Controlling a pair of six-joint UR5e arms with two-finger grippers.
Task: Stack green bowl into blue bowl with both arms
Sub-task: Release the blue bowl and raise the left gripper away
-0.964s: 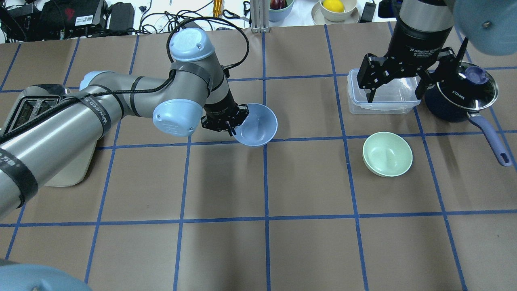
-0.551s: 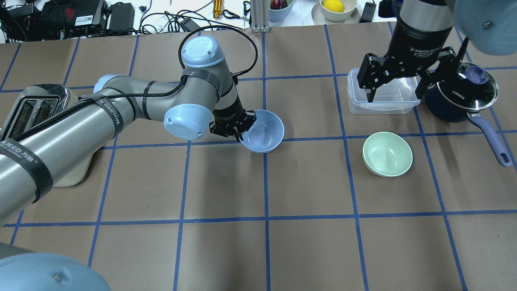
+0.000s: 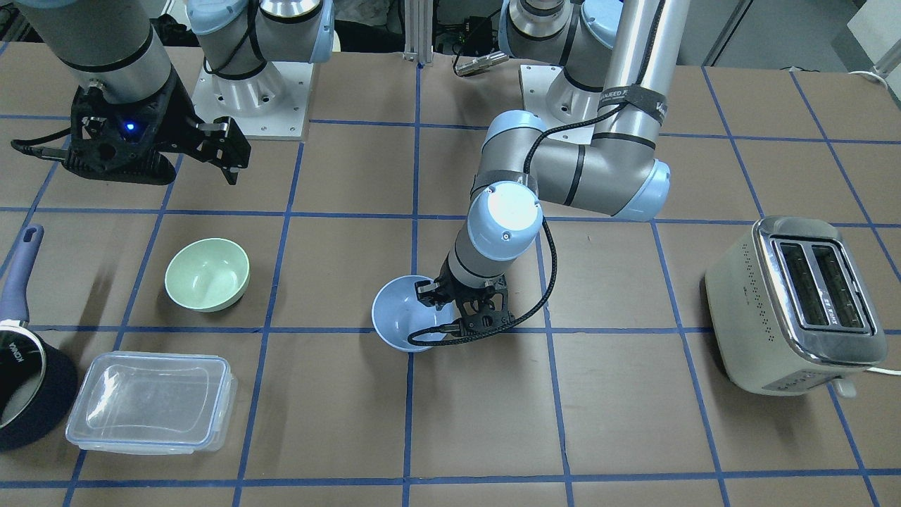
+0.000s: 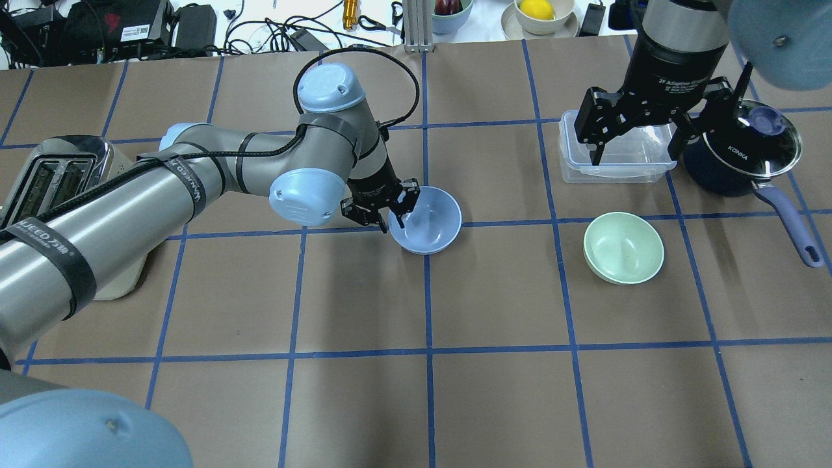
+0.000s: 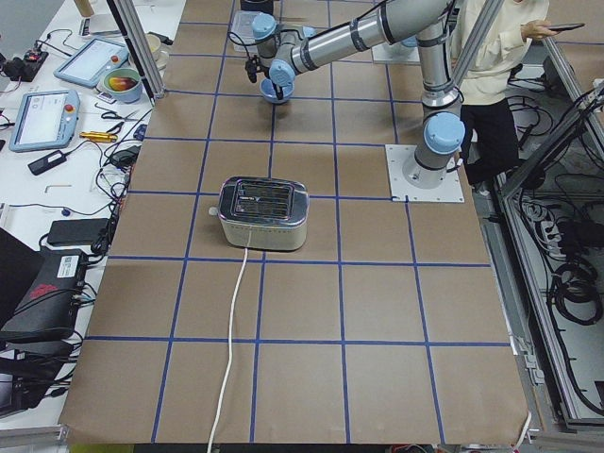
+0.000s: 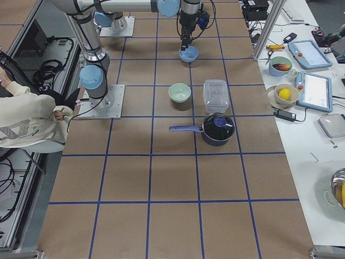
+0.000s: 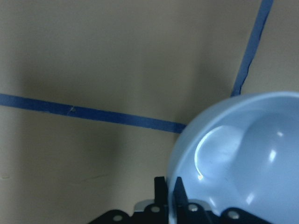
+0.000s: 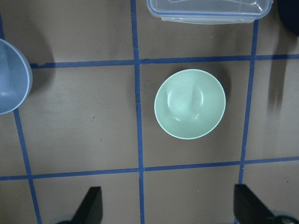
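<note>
We see the left gripper [image 4: 394, 220] loosening its grip on the blue bowl [image 4: 430, 222], at its rim; right gripper [image 4: 638, 155] spread wide, holding nothing, near the green bowl [image 4: 623, 247]

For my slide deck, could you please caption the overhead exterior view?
Left gripper releases the rim of the blue bowl; the open right gripper hovers high near the green bowl.

mint-green bowl [image 4: 623, 247], periwinkle-blue bowl [image 4: 430, 222]

blue bowl [image 4: 430, 226] smooth plastic, faint sheen, green bowl [image 4: 623, 247] smooth matt plastic, table cover [image 4: 507, 403] matt brown paper, box [image 3: 151, 412] clear glossy plastic, toaster [image 3: 795, 303] top polished metal
</note>
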